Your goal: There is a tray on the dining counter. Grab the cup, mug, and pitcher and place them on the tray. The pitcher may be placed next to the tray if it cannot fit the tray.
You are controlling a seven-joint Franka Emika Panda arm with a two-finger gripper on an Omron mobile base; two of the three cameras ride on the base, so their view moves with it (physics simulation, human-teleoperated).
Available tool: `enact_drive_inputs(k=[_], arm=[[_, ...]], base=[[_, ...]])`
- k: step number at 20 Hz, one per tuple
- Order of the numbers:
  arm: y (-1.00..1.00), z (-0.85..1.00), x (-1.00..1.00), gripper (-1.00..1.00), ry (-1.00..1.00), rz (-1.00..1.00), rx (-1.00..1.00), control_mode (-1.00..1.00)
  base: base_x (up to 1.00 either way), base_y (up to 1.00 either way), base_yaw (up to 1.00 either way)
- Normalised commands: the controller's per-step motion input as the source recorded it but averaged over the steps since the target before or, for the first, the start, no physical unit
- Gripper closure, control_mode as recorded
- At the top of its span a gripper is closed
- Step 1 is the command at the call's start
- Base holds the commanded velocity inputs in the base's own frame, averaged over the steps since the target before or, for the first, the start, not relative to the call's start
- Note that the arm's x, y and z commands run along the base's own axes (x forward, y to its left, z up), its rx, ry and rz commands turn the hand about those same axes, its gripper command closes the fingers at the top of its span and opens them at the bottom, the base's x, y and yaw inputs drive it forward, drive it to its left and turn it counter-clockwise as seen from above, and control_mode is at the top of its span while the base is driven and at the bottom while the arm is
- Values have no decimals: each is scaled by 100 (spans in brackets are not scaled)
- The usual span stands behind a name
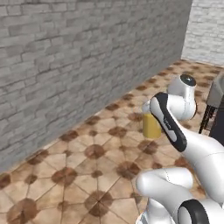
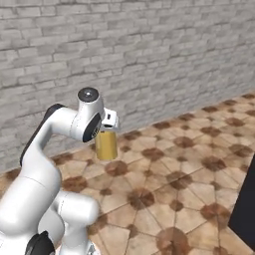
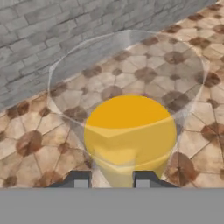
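Hiding tool (image 3: 112,179), pitcher (image 3: 129,135) held.

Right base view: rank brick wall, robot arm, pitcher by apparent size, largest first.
1. brick wall
2. robot arm, though nearness to the camera inflates it
3. pitcher, held aloft in the gripper

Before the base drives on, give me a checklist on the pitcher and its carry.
1. Pitcher held in the pincer: ok, fingertips on either side of its wall.
2. Pitcher off the tiled floor: ok.
3. Pitcher upright: ok in both base views.
4. Orange juice inside, none spilled: ok.
5. Gap to the brick wall: ok.
6. Tray and dining counter sighted: cannot tell.
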Motion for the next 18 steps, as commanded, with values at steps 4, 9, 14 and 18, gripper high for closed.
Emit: enact_drive_inputs(k=[4,9,14,18], arm=[[0,0,0,100,0,0,0,100],[0,0,0,100,0,0,0,100],[0,0,0,100,0,0,0,100],[0,0,0,100,0,0,0,100]], base=[[100,78,-59],[100,81,-57],[100,82,-54],[100,83,-49]])
